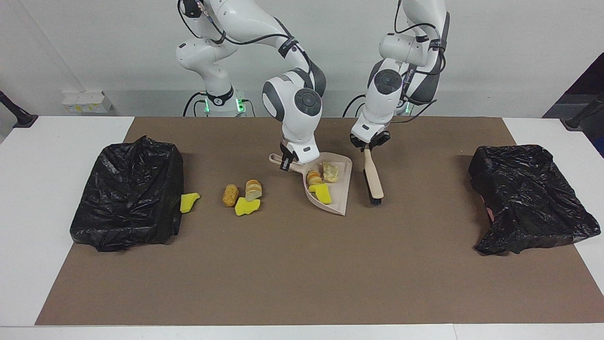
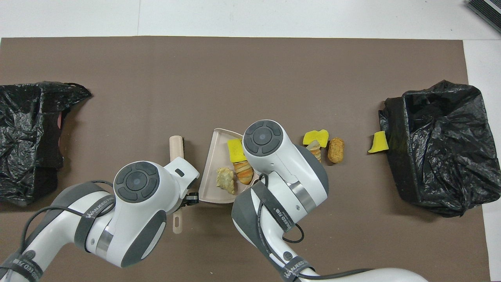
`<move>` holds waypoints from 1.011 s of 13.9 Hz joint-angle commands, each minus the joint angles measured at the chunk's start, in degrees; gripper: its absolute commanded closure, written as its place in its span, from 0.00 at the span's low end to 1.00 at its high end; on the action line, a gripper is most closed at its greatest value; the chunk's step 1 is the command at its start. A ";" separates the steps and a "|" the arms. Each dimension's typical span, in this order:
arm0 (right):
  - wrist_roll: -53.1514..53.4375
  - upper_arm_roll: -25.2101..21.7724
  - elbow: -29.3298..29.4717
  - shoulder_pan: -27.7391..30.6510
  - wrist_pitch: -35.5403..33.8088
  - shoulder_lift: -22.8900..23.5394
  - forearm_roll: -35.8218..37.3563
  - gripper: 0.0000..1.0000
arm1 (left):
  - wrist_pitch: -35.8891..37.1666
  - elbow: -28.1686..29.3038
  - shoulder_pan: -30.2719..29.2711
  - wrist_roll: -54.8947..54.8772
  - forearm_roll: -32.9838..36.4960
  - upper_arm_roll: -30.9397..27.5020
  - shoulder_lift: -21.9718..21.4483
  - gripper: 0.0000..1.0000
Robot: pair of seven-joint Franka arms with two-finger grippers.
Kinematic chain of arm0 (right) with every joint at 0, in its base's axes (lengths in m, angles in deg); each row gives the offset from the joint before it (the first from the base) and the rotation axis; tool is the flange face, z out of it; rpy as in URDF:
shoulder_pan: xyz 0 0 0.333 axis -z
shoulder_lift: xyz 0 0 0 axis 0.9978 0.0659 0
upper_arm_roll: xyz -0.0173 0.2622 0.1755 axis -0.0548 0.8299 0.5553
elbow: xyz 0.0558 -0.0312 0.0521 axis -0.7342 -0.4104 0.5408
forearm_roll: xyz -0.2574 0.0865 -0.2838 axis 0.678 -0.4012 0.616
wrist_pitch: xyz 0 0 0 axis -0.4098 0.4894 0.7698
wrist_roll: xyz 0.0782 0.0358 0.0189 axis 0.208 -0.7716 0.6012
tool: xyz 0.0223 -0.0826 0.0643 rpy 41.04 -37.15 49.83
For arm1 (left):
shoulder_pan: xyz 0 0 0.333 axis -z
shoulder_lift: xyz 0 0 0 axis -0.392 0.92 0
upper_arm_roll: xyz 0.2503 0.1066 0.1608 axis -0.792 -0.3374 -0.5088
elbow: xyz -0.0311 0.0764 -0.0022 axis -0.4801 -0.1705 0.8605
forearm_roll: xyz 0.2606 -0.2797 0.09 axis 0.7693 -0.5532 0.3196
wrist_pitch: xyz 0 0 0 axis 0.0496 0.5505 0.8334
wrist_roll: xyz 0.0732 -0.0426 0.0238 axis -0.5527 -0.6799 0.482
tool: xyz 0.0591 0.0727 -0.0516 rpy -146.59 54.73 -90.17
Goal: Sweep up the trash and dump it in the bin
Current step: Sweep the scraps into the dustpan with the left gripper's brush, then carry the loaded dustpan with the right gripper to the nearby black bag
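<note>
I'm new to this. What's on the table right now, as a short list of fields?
Dustpan: on the brown mat, holding three scraps
Loose scraps: four on the mat, one yellow piece against a bin
Brush: beside the dustpan, toward the left arm's end
Bins: a black-bagged bin at each end of the table
Right tool: shut on the dustpan's handle
Left tool: shut on the brush's handle

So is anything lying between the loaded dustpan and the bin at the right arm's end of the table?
Yes. Three loose scraps lie on the mat between the dustpan and that bin: a tan chunk, a bread slice and a yellow piece. Another yellow scrap sits against the bin.
</note>
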 commanded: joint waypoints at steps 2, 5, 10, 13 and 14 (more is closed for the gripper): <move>2.01 0.32 -0.90 0.25 1.59 -0.48 1.10 1.00 | 1.29 0.93 0.46 1.95 -0.68 -0.22 -1.92 1.00; 2.80 0.24 -0.72 0.25 0.46 -0.65 1.37 1.00 | 6.03 -0.21 -0.68 3.10 -0.68 -0.48 -5.85 1.00; -0.27 0.32 -0.55 5.95 -4.46 -8.10 0.49 1.00 | 10.97 -3.11 -2.26 2.75 -0.50 -0.48 -7.19 1.00; -0.54 0.32 0.24 11.74 -9.30 -13.99 0.40 1.00 | 9.92 -2.50 -2.18 3.45 -0.50 -0.31 -7.45 1.00; -0.97 0.24 0.24 13.94 -10.01 -15.84 0.40 1.00 | 9.48 -2.24 -1.83 3.63 -0.50 -0.31 -7.45 1.00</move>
